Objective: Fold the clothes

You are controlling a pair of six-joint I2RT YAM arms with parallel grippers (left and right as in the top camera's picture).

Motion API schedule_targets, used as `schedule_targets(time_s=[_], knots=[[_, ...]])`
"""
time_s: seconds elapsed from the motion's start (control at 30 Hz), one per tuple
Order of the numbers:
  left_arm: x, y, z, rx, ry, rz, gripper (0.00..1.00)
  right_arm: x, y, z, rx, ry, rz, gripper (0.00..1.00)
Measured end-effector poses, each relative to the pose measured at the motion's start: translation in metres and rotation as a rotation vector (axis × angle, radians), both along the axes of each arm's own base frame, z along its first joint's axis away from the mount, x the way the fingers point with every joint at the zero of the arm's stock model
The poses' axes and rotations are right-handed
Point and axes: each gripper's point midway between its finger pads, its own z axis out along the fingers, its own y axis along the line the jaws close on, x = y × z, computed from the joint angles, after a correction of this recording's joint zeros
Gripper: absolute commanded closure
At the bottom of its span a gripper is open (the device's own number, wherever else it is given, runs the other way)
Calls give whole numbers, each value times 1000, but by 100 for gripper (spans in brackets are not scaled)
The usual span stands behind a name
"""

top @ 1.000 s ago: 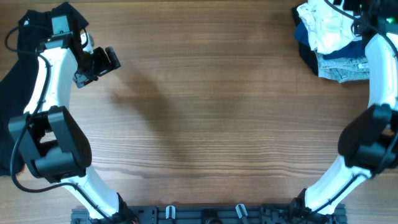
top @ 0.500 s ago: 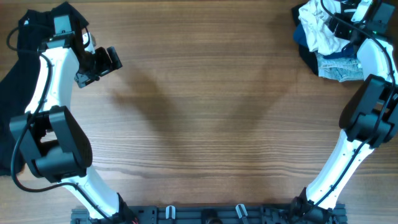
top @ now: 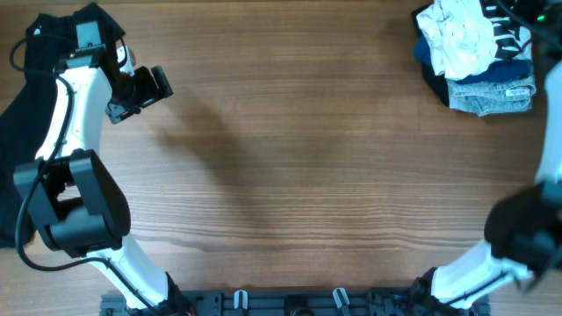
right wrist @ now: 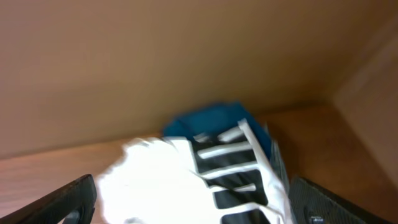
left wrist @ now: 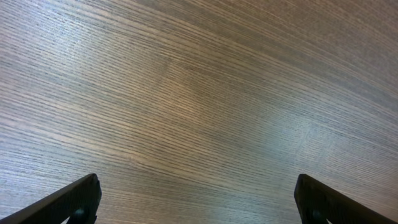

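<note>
The clothes (top: 461, 39), a white T-shirt with black block lettering, lie crumpled on top of a pile at the table's far right corner. In the right wrist view the T-shirt (right wrist: 168, 186) fills the space just below and ahead of my right gripper (right wrist: 196, 205). That gripper is open, its fingers (right wrist: 71, 199) wide apart on either side of the cloth and nothing clamped. My left gripper (top: 145, 90) hangs open over bare wood at the far left, away from the shirt. The left wrist view shows only wood grain between the open left gripper (left wrist: 198, 199).
Under the T-shirt are a folded navy piece (top: 430, 57) and a pale denim piece (top: 492, 95). A black garment (top: 39, 48) lies at the far left corner, behind the left arm. The right arm (top: 551, 114) runs blurred along the right edge.
The right arm reached over the pile half a second ago and now stands at the frame's right edge, uncovering the lettered side of the shirt. The left arm has not moved.
</note>
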Motion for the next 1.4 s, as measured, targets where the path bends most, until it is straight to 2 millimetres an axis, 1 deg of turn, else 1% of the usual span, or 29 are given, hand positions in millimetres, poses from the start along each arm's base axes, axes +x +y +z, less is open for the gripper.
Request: schedule_targets(time_s=[0.03,0.1,0.13,0.17,0.2,0.23,0.33,0.4,0.43,0.47,0.5,0.53,0.6,0.63,0.73,0.8,0.9,1.0,1.1,1.17,1.23,1.3,1.37,1.4], knots=[[0,0,0,0,-2,0,0,-12,10,21,3,-24,24,0],[0,0,0,0,-1,0,0,-33,30,48,13,-44,67,0],[0,0,0,0,-1,0,0,-35,32,51,15,-47,73,0],[0,0,0,0,-1,0,0,-52,54,69,30,-61,127,0],[0,0,0,0,-1,0,0,-61,69,74,50,-53,168,0],[0,0,0,0,-1,0,0,-68,80,76,67,-45,201,0],[0,0,0,0,0,0,0,-96,132,90,128,-35,351,0],[0,0,0,0,0,0,0,-127,170,97,191,-1,450,0],[0,0,0,-1,1,0,0,-148,189,99,255,32,483,0],[0,0,0,0,0,0,0,-165,201,102,306,52,499,0],[0,0,0,0,-1,0,0,-177,207,102,359,79,492,0],[0,0,0,0,0,0,0,-187,212,101,412,108,477,0],[0,0,0,0,-1,0,0,-197,215,100,508,146,438,0],[0,0,0,0,0,0,0,-201,216,96,548,176,417,0],[0,0,0,0,0,0,0,-209,218,81,633,269,357,0],[0,0,0,0,0,0,0,-208,215,78,636,278,331,0],[0,0,0,0,0,0,0,-206,209,75,573,267,328,0],[0,0,0,0,1,0,0,-189,205,83,387,165,404,0],[0,0,0,0,0,0,0,-177,209,77,217,66,449,0],[0,0,0,-1,0,0,0,-182,213,67,149,0,465,0],[0,-1,0,-3,-1,-1,0,-191,211,56,95,-85,460,0],[0,-1,0,-4,0,-1,0,-204,209,35,59,-157,454,0],[0,-1,0,-3,0,-1,0,-210,209,15,51,-200,449,0],[0,-1,0,-4,-1,-1,0,-214,209,-1,58,-217,442,0]])
